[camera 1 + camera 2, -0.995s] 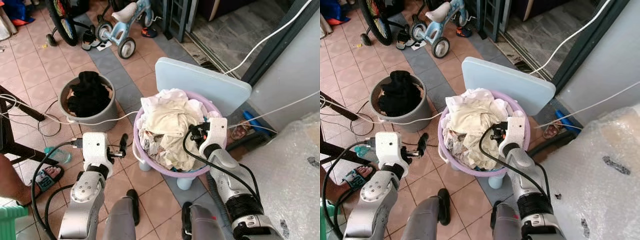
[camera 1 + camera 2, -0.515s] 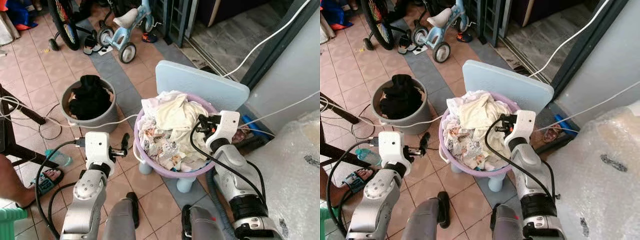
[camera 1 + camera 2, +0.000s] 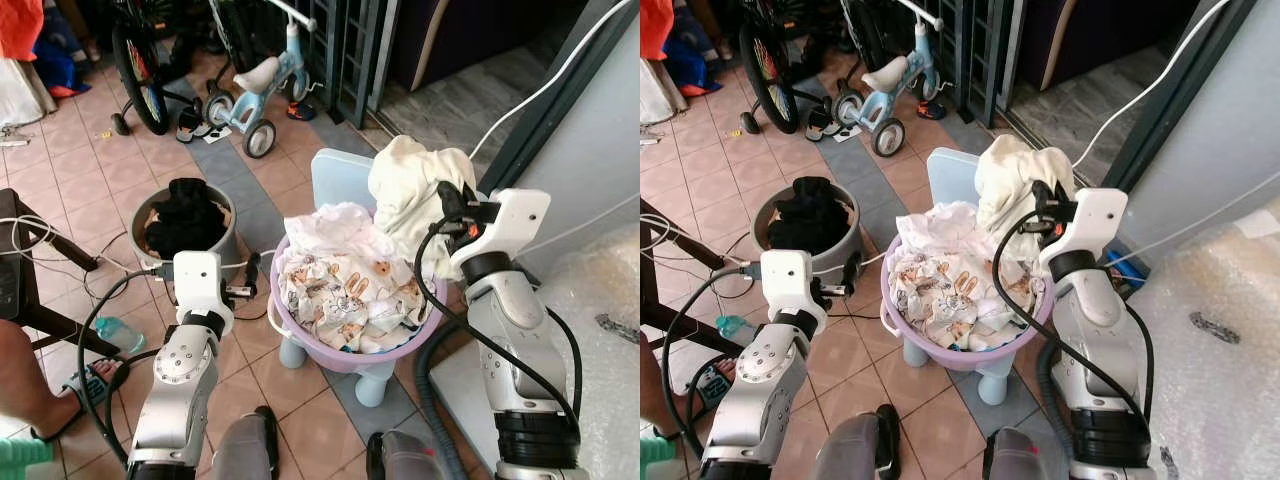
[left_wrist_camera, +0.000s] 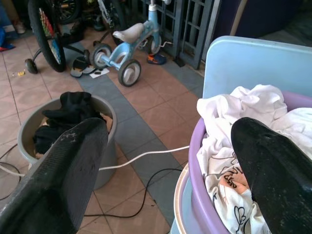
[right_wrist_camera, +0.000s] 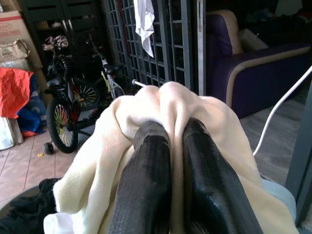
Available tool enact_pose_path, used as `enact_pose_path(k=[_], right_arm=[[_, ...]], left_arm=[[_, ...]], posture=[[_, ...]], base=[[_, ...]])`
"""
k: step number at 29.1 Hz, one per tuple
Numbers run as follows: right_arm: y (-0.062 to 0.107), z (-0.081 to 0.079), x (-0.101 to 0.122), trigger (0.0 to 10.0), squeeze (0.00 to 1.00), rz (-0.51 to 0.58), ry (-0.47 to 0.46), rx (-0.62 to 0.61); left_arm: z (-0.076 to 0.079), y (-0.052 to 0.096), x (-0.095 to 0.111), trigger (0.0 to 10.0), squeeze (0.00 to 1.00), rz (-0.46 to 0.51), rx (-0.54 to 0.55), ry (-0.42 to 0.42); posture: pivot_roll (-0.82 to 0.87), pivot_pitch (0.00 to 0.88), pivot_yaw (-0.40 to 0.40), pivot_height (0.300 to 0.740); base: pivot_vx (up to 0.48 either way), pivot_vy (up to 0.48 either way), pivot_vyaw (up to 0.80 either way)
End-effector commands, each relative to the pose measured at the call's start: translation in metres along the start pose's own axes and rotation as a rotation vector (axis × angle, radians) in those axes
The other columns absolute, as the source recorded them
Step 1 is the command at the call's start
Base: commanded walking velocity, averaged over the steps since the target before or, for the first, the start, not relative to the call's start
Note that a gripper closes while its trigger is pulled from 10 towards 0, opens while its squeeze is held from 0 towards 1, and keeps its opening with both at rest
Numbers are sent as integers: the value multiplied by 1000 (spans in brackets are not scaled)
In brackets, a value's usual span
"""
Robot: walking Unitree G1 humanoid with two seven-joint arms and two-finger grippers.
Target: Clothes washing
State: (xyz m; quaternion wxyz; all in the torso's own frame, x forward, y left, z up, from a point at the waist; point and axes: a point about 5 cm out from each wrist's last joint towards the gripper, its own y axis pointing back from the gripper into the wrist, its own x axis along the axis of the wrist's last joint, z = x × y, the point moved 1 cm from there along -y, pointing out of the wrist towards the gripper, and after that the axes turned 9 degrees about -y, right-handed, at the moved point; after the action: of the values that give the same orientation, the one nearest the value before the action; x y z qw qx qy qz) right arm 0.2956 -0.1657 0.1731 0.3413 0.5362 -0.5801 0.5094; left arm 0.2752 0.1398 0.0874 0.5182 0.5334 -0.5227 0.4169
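Observation:
A purple basin [image 3: 290,335] full of laundry rests on a light blue stool [image 3: 335,175]. A white cloth with cartoon prints [image 3: 345,290] lies on top of the pile. My right gripper [image 3: 443,203] is shut on a cream garment [image 3: 410,195], which it holds above the basin's far right rim; its fingers [image 5: 146,180] pinch the cream garment [image 5: 165,105] in the right wrist view. My left gripper [image 3: 252,270] stands open just left of the basin, with nothing between its fingers [image 4: 63,170].
A grey bucket [image 3: 150,215] with dark clothes stands on the tiled floor to the left. A child's tricycle [image 3: 250,90] and a bicycle [image 3: 140,70] stand behind. White cables cross the floor. A person's foot in a sandal [image 3: 85,385] is at the left. Bubble wrap [image 3: 600,330] lies right.
My right gripper has lifted the cream garment out of the basin, up and to the right, uncovering the printed cloth. The camera has tilted up. My left arm has held its place.

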Motion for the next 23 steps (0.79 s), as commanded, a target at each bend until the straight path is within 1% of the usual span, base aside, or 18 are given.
enact_pose_path(k=[1, 2, 4, 6, 7, 9, 11, 13, 14, 15, 20, 23], right_arm=[[7, -4, 11, 0, 0, 35, 29, -8], [10, -4, 12, 0, 0, 38, 37, -12], [17, -5, 11, 0, 0, 37, 88, -15], [19, -6, 8, 0, 0, 30, 99, -12], [19, -5, 6, 10000, 0, 16, 96, -31], [18, -5, 6, 10000, 0, 13, 90, -48], [14, -7, 11, 10000, 0, 26, 115, -49], [11, -8, 13, 10000, 0, 33, 113, -52], [7, -8, 17, 10000, 0, 51, 132, -52], [4, -8, 18, 10000, 0, 59, 139, -50], [-2, -8, 22, 10000, 0, 75, 152, -48], [-5, -9, 24, 10000, 0, 78, 160, -47]], left_arm=[[1, -2, -2, 10000, 0, 0, -15, -8], [2, -3, -2, 10000, 0, 2, -16, -8], [2, -5, -1, 10000, 0, 5, -15, -5], [4, -7, 0, 10000, 0, 8, -21, -3], [6, -10, 1, 10000, 0, 14, -32, -3], [8, -14, 3, 10000, 0, 22, -39, 1], [9, -19, 7, 10000, 0, 37, -41, 4], [12, -20, 10, 10000, 0, 51, -60, -2], [14, -20, 12, 10000, 0, 68, -67, -27], [15, -21, 13, 10000, 0, 74, -70, -34], [16, -22, 14, 10000, 0, 85, -69, -2], [16, -24, 15, 10000, 0, 89, -60, -5]], posture=[[-92, 59, 59, 740], [-92, 59, 59, 740], [-104, 46, 67, 740], [-114, 36, 73, 740], [-119, 31, 76, 740], [-123, 29, 79, 740], [-128, 27, 84, 740], [-128, 27, 84, 740], [-129, 24, 83, 740], [-130, 22, 83, 740], [-129, 21, 78, 740], [-128, 25, 73, 740]], base=[[0, 0, 0], [0, 0, 0], [0, 0, 0], [0, 0, 0], [0, 0, -800], [0, 0, -800], [0, 0, -800], [0, 0, -800], [0, 0, -800], [0, 0, -800], [0, 0, -800], [0, 0, -800]])
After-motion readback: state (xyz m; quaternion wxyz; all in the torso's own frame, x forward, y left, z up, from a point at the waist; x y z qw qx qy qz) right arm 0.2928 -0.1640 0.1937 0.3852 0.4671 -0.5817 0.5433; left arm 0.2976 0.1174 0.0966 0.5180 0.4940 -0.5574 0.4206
